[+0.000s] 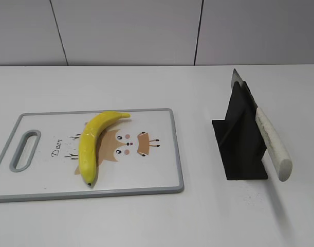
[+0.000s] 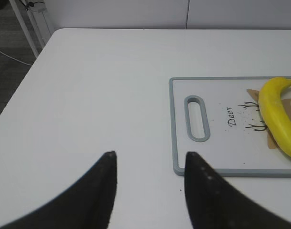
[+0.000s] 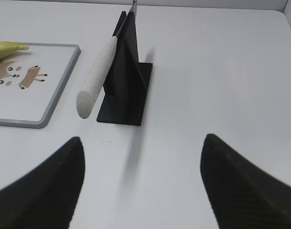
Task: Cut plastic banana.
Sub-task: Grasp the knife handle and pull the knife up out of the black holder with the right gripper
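Observation:
The plastic banana (image 1: 92, 141) is whole, glossy yellow and curved, and lies on the white cutting board (image 1: 157, 170) with a grey rim and a deer drawing. Part of it shows in the left wrist view (image 2: 276, 114), and its end shows in the right wrist view (image 3: 5, 49). A knife with a white speckled handle (image 1: 272, 144) rests slanted in a black stand (image 1: 241, 139), also seen in the right wrist view (image 3: 97, 76). My left gripper (image 2: 150, 155) is open and empty, just off the board's handle-end corner. My right gripper (image 3: 143, 140) is wide open and empty, in front of the stand. Neither arm shows in the exterior view.
The board (image 2: 221, 143) has a grey slot handle (image 2: 196, 118) at its left end. The white table's left edge (image 2: 21, 81) drops off to the floor. A grey panelled wall (image 1: 146, 31) stands behind the table.

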Robot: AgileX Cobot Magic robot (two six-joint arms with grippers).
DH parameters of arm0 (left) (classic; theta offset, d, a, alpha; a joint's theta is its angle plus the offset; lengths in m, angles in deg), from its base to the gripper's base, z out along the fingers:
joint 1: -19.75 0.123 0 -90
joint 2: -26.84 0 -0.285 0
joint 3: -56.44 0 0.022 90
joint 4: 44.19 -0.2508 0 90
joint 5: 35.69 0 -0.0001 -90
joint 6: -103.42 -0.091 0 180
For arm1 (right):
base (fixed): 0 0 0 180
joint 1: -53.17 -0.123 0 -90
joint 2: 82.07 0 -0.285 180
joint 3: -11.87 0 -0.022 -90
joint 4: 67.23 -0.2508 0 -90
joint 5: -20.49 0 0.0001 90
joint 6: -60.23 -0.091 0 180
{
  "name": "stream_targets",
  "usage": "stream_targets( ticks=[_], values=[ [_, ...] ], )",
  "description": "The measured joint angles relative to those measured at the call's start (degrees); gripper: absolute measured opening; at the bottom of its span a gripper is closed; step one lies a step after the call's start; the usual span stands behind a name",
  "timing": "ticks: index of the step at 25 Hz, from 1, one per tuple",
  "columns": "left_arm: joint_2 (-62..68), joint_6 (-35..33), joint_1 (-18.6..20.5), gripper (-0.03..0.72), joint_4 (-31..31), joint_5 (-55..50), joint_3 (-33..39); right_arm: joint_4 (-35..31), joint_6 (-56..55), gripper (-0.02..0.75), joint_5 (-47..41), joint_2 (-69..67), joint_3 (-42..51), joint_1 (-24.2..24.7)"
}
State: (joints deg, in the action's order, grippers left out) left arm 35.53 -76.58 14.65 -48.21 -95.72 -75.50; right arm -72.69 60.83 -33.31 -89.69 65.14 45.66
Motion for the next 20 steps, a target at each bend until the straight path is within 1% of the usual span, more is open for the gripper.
stream_targets(
  ticks=[1, 3, 4, 5, 7, 14, 20],
  values=[
    [0.0, 0.0, 0.0, 0.442, 0.0, 0.0, 0.0, 0.0, 0.0, 0.591, 0.0, -0.4, -0.2, 0.0],
    [0.0, 0.0, 0.0, 0.562, 0.1, 0.0, 0.0, 0.0, 0.0, 0.591, 0.1, -1.4, -0.8, 0.0],
    [0.0, 0.0, 0.0, 0.607, 0.1, 0.0, 0.0, 0.0, 0.0, 0.591, 0.0, -2.0, -1.2, 0.0],
    [0.0, 0.0, 0.0, 0.635, 0.1, 0.0, 0.0, 0.0, 0.0, 0.591, 0.0, -2.6, -1.7, 0.0],
    [0.0, 0.0, 0.0, 0.648, 0.1, 0.0, 0.0, 0.0, 0.0, 0.591, 0.0, -4.1, -2.8, 0.0],
    [0.0, 0.0, 0.0, 0.649, 0.1, 0.0, 0.0, 0.0, 0.0, 0.591, -0.7, -13.4, -10.2, 0.0],
    [0.0, 0.0, 0.0, 0.641, 0.1, 0.0, 0.0, 0.0, 0.0, 0.591, -6.6, -26.2, -18.2, 0.0]
  ],
)
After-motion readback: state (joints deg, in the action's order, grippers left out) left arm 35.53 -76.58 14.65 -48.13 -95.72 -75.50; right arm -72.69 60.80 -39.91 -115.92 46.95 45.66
